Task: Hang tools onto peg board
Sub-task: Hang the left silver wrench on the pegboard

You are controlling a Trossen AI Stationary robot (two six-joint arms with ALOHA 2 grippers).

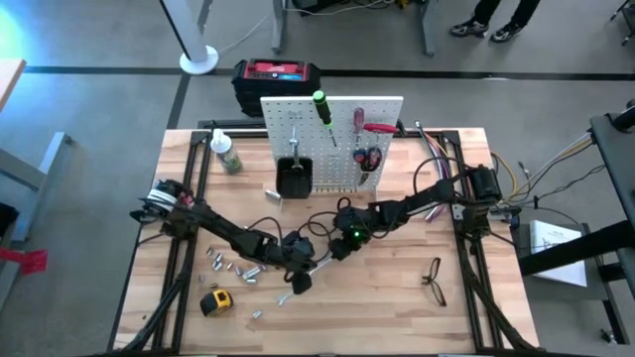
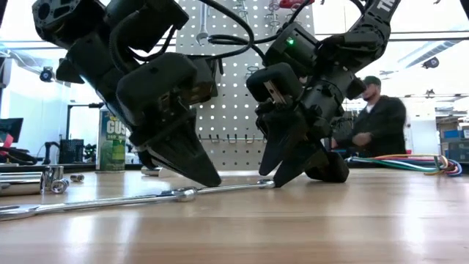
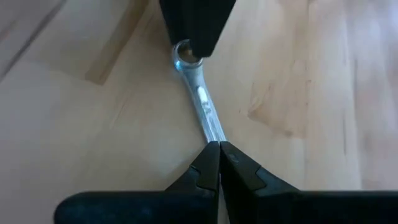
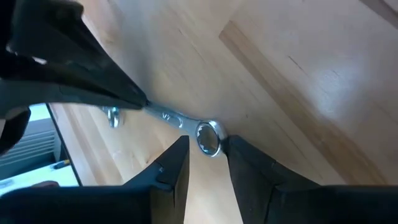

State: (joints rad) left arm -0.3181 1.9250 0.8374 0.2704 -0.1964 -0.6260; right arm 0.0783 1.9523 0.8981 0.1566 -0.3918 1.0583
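Observation:
A silver wrench (image 1: 316, 268) lies on the wooden table in front of the white peg board (image 1: 332, 139). A green-handled screwdriver (image 1: 320, 104), a red-handled screwdriver (image 1: 359, 121) and red pliers (image 1: 369, 157) hang on the board. My left gripper (image 3: 219, 149) is shut on the wrench's shaft. My right gripper (image 4: 208, 163) is open, with one finger on either side of the wrench's ring end (image 4: 208, 137), low over the table. A yellow tape measure (image 1: 215, 299) and black-framed glasses (image 1: 434, 278) lie near the front. My left gripper pinches the wrench's shaft (image 3: 211, 127) near the ring end, between its two fingertips. It comes slanting down from the table's left. The wrench lies low along the table (image 2: 183, 194). My right gripper stands astride the ring end; I cannot tell whether a finger touches it.
Several small silver sockets (image 1: 233, 266) lie at the front left. A green-labelled bottle (image 1: 226, 154) stands left of the board, and a black bin (image 1: 295, 177) hangs on the board's front. A red-and-black box (image 1: 276, 79) is behind the board. A person (image 2: 377, 117) is beyond the table.

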